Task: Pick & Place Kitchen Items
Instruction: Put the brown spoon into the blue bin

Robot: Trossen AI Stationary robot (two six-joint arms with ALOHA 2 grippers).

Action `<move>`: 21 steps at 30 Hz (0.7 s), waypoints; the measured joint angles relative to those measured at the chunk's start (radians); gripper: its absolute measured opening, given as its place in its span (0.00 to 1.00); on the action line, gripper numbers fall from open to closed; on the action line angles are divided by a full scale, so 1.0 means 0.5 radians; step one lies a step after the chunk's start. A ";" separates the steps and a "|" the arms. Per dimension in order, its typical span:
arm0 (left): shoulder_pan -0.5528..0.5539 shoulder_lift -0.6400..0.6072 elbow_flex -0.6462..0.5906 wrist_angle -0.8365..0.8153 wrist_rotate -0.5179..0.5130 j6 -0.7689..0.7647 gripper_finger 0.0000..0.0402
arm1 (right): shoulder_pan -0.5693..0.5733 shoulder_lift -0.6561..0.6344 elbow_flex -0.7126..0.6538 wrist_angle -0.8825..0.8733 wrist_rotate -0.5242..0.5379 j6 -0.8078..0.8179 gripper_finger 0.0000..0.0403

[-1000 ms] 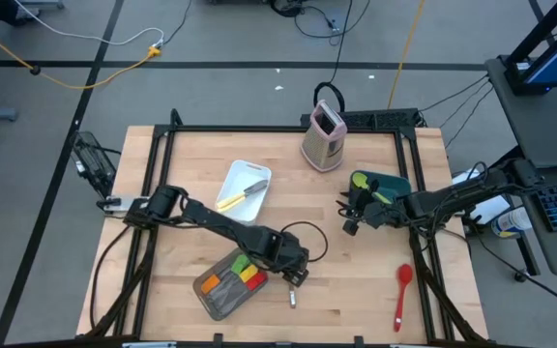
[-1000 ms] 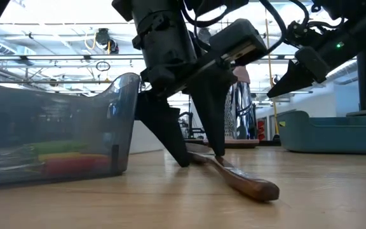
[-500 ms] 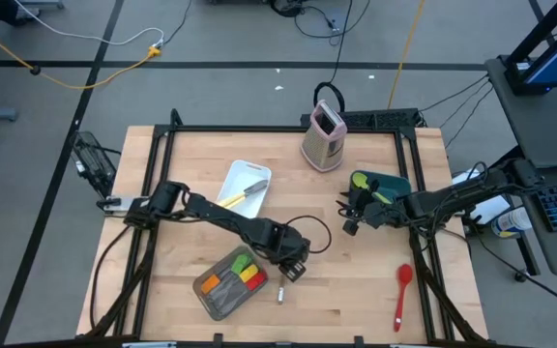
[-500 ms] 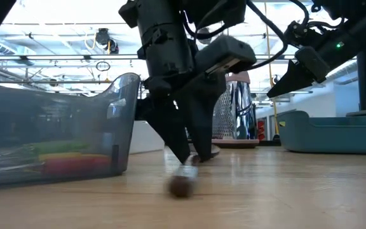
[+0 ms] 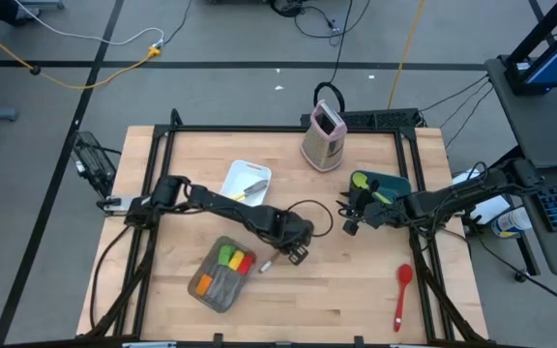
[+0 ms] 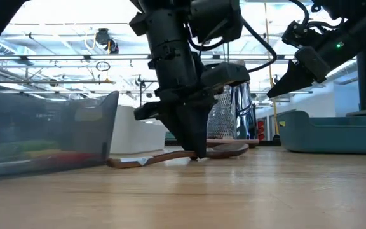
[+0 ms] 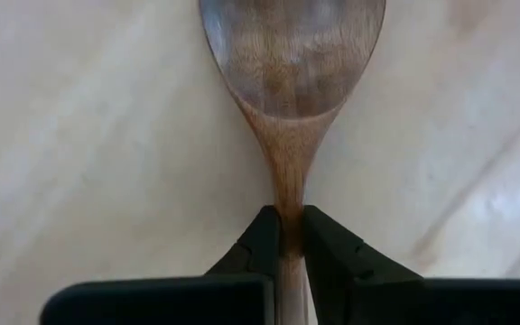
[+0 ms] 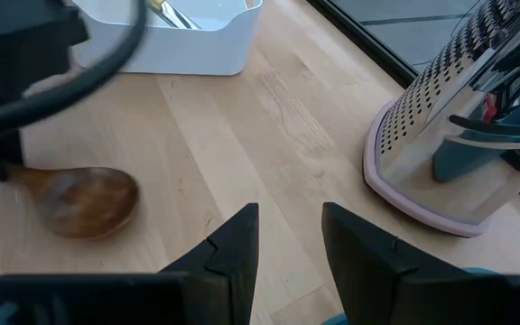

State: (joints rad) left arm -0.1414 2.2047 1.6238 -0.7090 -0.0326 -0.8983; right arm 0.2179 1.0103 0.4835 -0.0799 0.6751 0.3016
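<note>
Left arm: it reaches from the left edge of the counter toward the counter's middle, stretched long and low.
Left end effector (image 5: 296,253): it points down, with the tips at the counter surface; the two fingers (image 7: 262,236) are closed on the thin neck of the wooden spoon (image 7: 292,81), one on each side.
Right arm: it comes in from the right edge of the counter, bent, and is held above the surface.
Right end effector (image 5: 348,215): it hangs in the air by the left side of the teal bin; its fingers (image 8: 233,244) stand apart with a gap between them and hold nothing.
</note>
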 joint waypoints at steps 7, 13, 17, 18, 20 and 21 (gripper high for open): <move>0.031 -0.001 -0.003 0.105 -0.033 0.084 0.06 | -0.001 -0.001 0.000 -0.001 0.000 0.000 0.29; 0.018 -0.070 -0.012 0.100 -0.145 0.106 0.05 | 0.000 -0.001 0.000 -0.001 0.000 0.007 0.29; 0.005 -0.123 -0.006 0.129 -0.182 0.118 0.05 | 0.000 -0.001 0.000 -0.019 -0.036 0.009 0.29; 0.000 -0.127 -0.006 0.134 -0.179 0.118 0.05 | 0.001 -0.001 0.000 -0.018 -0.064 0.006 0.29; -0.010 -0.142 -0.006 0.138 -0.190 0.119 0.05 | 0.008 0.000 0.000 -0.001 -0.148 0.001 0.29; -0.015 -0.148 -0.006 0.140 -0.211 0.119 0.05 | 0.013 -0.001 0.000 0.017 -0.187 -0.001 0.29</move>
State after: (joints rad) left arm -0.1487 2.1307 1.6207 -0.6390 -0.1383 -0.8388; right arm 0.2245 1.0100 0.4835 -0.0715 0.5818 0.3010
